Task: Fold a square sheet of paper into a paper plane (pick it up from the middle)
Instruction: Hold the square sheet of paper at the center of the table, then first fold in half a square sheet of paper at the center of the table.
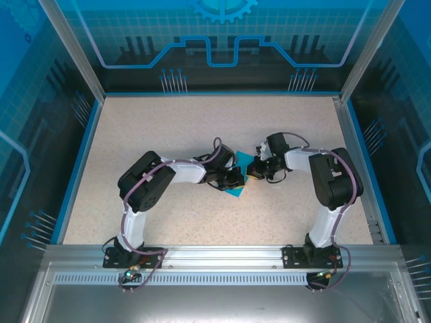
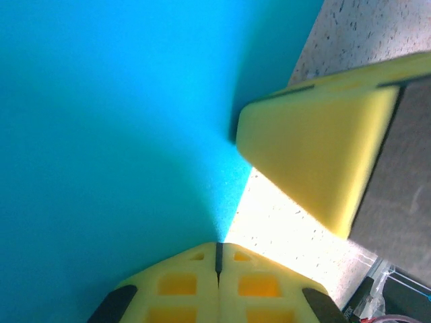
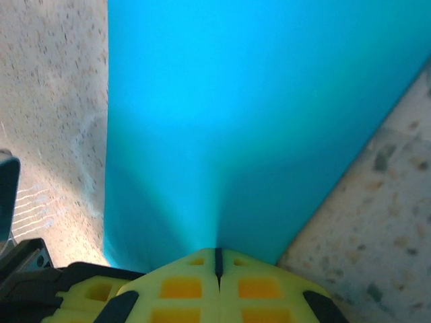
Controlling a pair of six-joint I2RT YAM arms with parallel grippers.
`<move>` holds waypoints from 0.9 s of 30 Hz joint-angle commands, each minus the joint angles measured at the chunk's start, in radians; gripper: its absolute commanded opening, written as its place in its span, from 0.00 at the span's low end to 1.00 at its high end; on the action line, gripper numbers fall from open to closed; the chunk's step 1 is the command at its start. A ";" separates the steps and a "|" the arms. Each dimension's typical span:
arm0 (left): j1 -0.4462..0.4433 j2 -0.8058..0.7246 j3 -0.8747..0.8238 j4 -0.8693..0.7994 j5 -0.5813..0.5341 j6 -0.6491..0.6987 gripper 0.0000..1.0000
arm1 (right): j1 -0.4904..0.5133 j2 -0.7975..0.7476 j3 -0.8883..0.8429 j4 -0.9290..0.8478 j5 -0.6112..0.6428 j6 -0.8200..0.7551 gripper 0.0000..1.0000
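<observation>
Two pairs of yellow fingers are pinched flat together: the left gripper (image 2: 218,247) is clenched on an edge of the turquoise sheet of paper (image 2: 101,134), and the right gripper (image 3: 217,252) presses on top of it. The sheet lies between the two grippers near the middle of the speckled table (image 1: 155,128), with both arms bent inward toward it.

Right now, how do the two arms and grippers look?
The left arm and right arm have white links, bulky black joints and thin cables. The left gripper and right gripper are yellow, with square recesses and black trim.
</observation>
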 commanded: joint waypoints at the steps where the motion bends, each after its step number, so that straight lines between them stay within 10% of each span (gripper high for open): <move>1: 0.005 0.019 -0.055 -0.159 -0.007 0.024 0.01 | -0.058 0.048 0.051 0.018 0.070 -0.028 0.04; 27: 0.011 0.025 -0.031 -0.189 0.006 0.050 0.01 | -0.153 -0.023 0.160 0.062 0.023 -0.029 0.05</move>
